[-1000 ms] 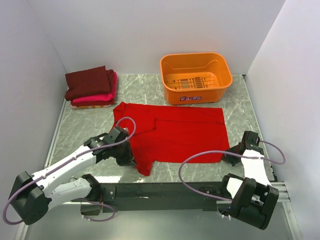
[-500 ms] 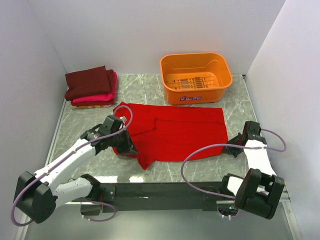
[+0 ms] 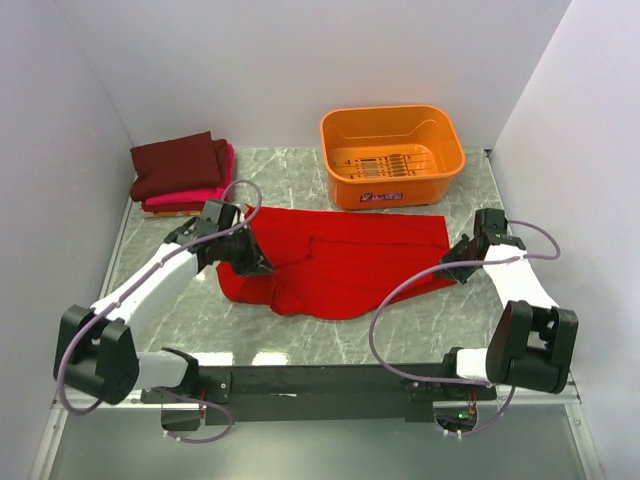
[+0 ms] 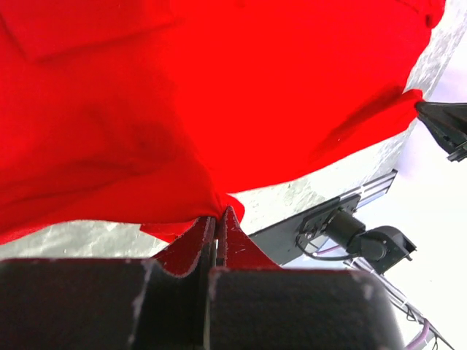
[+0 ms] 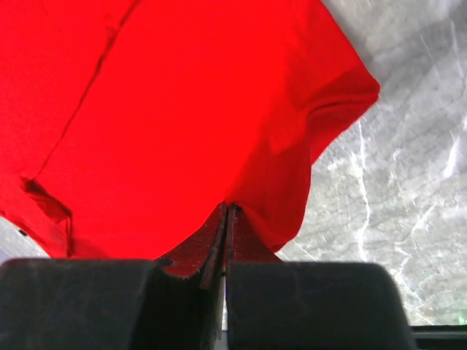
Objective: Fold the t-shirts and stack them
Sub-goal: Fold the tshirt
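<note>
the red t-shirt (image 3: 345, 262) lies on the table (image 3: 300, 180), long axis left to right between the arms. the left gripper (image 3: 252, 266) is clamped on its left end, the right gripper (image 3: 453, 268) on its right end; its far edge lies beyond both, toward the orange basket (image 3: 392, 155).

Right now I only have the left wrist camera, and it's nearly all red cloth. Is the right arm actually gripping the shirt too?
Observer: Yes. In the right wrist view the right fingers are shut on a pinch of the red t-shirt at its edge.
Operator: Where's the finished stack?
Observer: In the far left corner of the table. The maroon t-shirt lies folded on top of the pink t-shirt.
Operator: Anything beyond the shirt?
Observer: The orange basket stands close beyond its far edge, with no shirt in it.
</note>
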Motion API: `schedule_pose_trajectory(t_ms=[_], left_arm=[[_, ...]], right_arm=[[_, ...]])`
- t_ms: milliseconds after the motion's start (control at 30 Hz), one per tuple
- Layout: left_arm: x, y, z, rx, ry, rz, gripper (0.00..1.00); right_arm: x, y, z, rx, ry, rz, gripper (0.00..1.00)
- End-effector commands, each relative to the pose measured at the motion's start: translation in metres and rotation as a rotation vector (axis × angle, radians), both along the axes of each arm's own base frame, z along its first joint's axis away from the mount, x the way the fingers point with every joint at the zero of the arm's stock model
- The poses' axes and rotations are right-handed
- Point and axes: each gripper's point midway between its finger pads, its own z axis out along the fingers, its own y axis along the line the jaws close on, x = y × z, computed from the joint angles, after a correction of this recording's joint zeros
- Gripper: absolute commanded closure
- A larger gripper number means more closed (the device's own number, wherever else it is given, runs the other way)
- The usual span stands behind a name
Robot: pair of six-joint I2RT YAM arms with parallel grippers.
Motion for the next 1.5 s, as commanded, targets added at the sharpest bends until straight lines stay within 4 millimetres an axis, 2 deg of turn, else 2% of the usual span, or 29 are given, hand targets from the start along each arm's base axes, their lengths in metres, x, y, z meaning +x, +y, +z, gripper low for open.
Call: schedule_pose_trajectory(t_ms=[0, 233, 433, 567, 767, 1033, 1167, 1300, 1333, 1400, 1467], left_arm=[[0.023, -0.010, 0.024, -0.047, -0.079, -0.035, 0.99], [0.053, 0.000, 0.020, -0.018, -0.055, 0.018, 0.99], [0.075, 0.016, 0.017, 0.000, -0.062, 0.089, 0.99], [0.087, 0.019, 0.013, 0.009, -0.064, 0.115, 0.99], [0.103, 0.025, 0.006, 0.037, -0.063, 0.146, 0.99], [0.117, 0.042, 0.010, 0.057, -0.080, 0.186, 0.99], [0.126, 0.044, 0.008, 0.061, -0.078, 0.206, 0.99], [0.145, 0.041, 0.008, 0.034, -0.119, 0.241, 0.99], [0.155, 0.041, 0.011, 0.027, -0.159, 0.256, 0.99], [0.164, 0.041, 0.004, 0.036, -0.155, 0.268, 0.99], [0.179, 0.041, -0.004, 0.057, -0.151, 0.264, 0.93]], right_arm=[[0.024, -0.003, 0.018, -0.005, -0.066, -0.002, 1.00], [0.048, -0.011, 0.031, -0.026, -0.092, -0.016, 1.00], [0.067, -0.012, 0.032, -0.011, -0.115, -0.017, 1.00], [0.076, -0.014, 0.030, -0.009, -0.127, -0.038, 1.00], [0.080, -0.021, 0.025, -0.032, -0.116, -0.053, 1.00], [0.076, -0.037, 0.022, -0.077, -0.095, -0.085, 1.00], [0.077, -0.037, 0.017, -0.070, -0.092, -0.086, 1.00], [0.080, -0.038, 0.004, -0.062, -0.069, -0.099, 1.00], [0.081, -0.039, 0.001, -0.062, -0.068, -0.107, 1.00], [0.088, -0.041, -0.002, -0.061, -0.081, -0.113, 1.00], [0.093, -0.041, -0.004, -0.059, -0.085, -0.110, 0.88]])
